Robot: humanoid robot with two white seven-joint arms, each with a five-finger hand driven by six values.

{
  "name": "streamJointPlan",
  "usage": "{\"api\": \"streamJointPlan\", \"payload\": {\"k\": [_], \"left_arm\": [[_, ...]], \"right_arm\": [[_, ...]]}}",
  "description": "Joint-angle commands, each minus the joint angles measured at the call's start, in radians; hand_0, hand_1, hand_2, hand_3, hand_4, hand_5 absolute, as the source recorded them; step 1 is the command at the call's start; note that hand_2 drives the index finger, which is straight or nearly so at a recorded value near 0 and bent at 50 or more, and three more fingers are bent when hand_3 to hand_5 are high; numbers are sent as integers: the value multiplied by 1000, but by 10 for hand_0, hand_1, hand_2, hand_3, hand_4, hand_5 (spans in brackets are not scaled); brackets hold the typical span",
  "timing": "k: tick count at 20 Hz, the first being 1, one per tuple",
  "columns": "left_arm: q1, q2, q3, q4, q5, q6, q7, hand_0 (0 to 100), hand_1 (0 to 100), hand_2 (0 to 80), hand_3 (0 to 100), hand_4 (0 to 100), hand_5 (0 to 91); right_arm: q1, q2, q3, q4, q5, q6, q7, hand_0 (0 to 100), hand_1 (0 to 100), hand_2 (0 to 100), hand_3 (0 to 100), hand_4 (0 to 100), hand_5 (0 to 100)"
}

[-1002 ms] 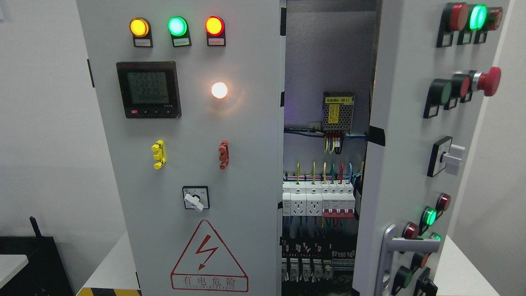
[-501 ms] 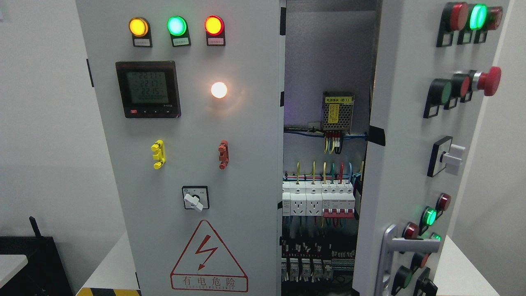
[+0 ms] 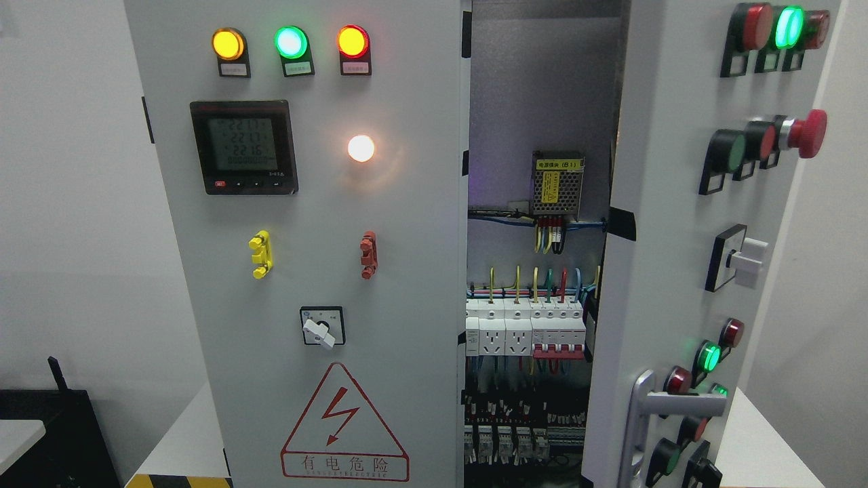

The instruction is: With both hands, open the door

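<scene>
A grey electrical cabinet fills the head view. Its left door (image 3: 407, 224) stands shut and faces me, carrying three lit lamps, a black meter (image 3: 243, 147), a white lamp, yellow and red clips, a rotary switch (image 3: 322, 327) and a red warning triangle. The right door (image 3: 668, 224) is swung outward at an angle, with a silver handle (image 3: 668, 405) low on its near edge and rows of push buttons. Between the doors the interior (image 3: 536, 298) shows wiring, white breakers and a small power supply. Neither of my hands nor arms is in the picture.
The cabinet stands on a white table (image 3: 186, 440) with a yellow-black striped strip at its front left edge. A black box (image 3: 57, 434) sits low at the far left. Plain walls lie on both sides.
The left door's face has drifted a few pixels to the left; otherwise nothing visibly moved.
</scene>
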Motion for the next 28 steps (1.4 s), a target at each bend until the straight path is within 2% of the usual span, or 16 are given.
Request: {"api": "streamJointPlan", "payload": {"k": [1,5,10,12,13,16,20,22,23,28], "left_arm": [[-235,226,-246,-45,18,-1,5,0,0,0,0,0,0],[-663,264,-684,-43,16,2,6,0,0,0,0,0,0],[-1302,269,-1387,-33,16,0,6,0,0,0,0,0,0],[-1508,258,-1623,-30,14,-1,6,0,0,0,0,0,0],[-1596,246,-1715,-20,16,-1,6,0,0,0,0,0,0],[-1881,131,-1992,45,16,5,8,0,0,0,0,0,0],[-2258,-4,-2415,136,34,5,8,0,0,0,0,0,0],[-2369,-88,-2534,191,92,3,10,0,0,0,0,0,0],[-2401,-137,-2554,217,112,3,10,0,0,0,0,0,0],[-2417,-346,-2552,279,125,2,23,0,0,0,0,0,0]], "right_arm": [[0,0,0,0,0,-1,0,383,0,0,0,0,0],[0,0,0,0,0,-1,0,383,0,0,0,0,0],[0,0,0,0,0,-1,0,383,0,0,0,0,0],[0,1,0,0,0,-1,0,383,0,0,0,0,0],[0,0,0,0,0,-1,-2,383,0,0,0,0,0],[0,0,0,0,0,-1,0,383,0,0,0,0,0],[0,0,0,0,0,-1,-2,383,0,0,0,0,0],[0,0,0,0,0,-1,-2,383,0,0,0,0,0],[0,0,0,0,0,-1,0,383,0,0,0,0,0],[0,0,0,0,0,-1,0,383,0,0,0,0,0]]}}
